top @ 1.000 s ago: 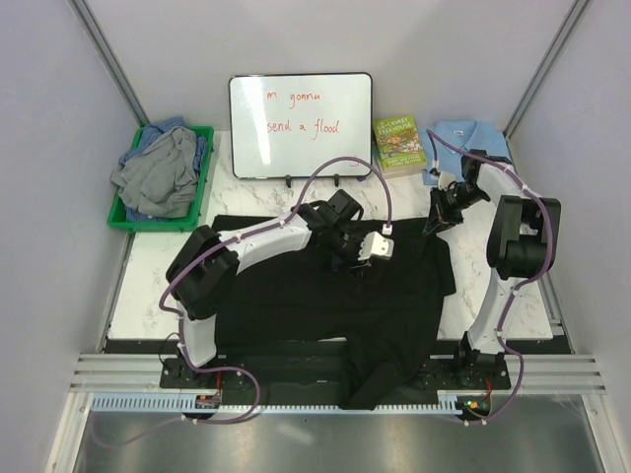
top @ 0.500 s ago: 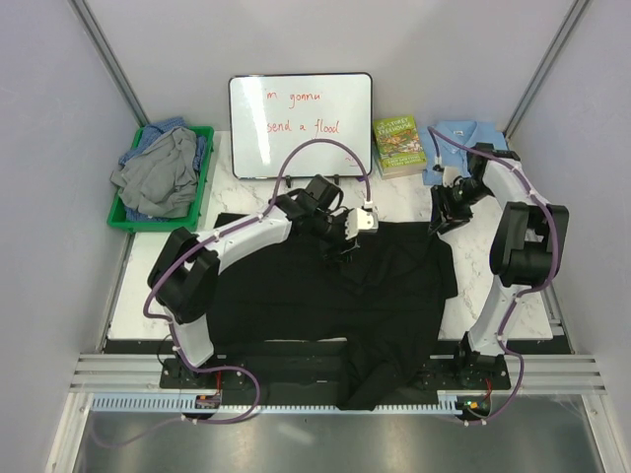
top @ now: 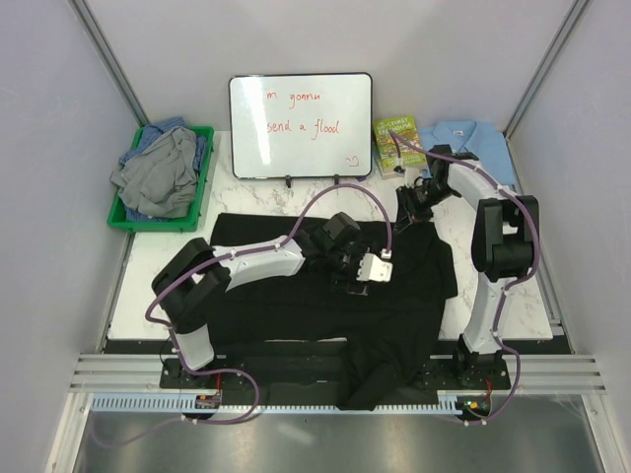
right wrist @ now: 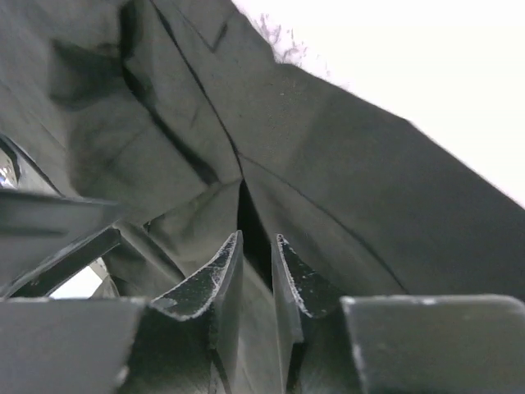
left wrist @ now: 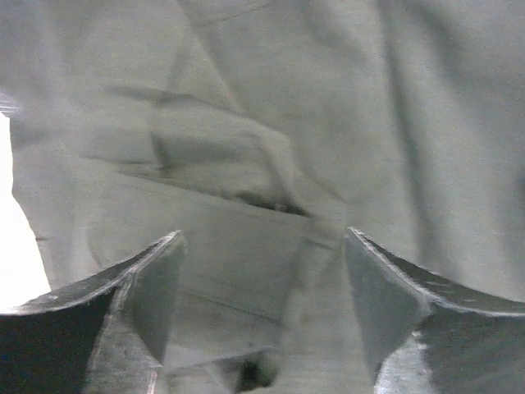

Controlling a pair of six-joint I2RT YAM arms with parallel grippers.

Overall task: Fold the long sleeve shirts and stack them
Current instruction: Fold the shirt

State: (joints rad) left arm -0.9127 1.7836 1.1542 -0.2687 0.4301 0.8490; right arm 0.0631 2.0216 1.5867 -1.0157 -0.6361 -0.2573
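I see my right gripper (top: pixel 408 207) shifted left onto the far right corner of the black shirt (top: pixel 296 305), fingers now pinched on a fold, while my left gripper (top: pixel 347 284), jaws apart, has swung back nearer.

**Long sleeve shirts lying around the whiteboard (top: pixel 301 126): one spread out, one folded, two heaped.**

The black shirt (top: pixel 394 305) is lying spread out directly in front of the whiteboard, mostly flat and creasing into soft folds. One bunched portion is trailing off at the side farthest from the whiteboard. The corner nearest the whiteboard's right end is rising into sharp, gathered folds. The light blue shirt (top: pixel 475 136) is sitting neatly folded well off to the right of the whiteboard, with its collar facing up. To the left of the whiteboard, the grey shirt (top: pixel 163 172) is lying crumpled on top of a rumpled blue shirt (top: pixel 158 128), which is showing around its edges.
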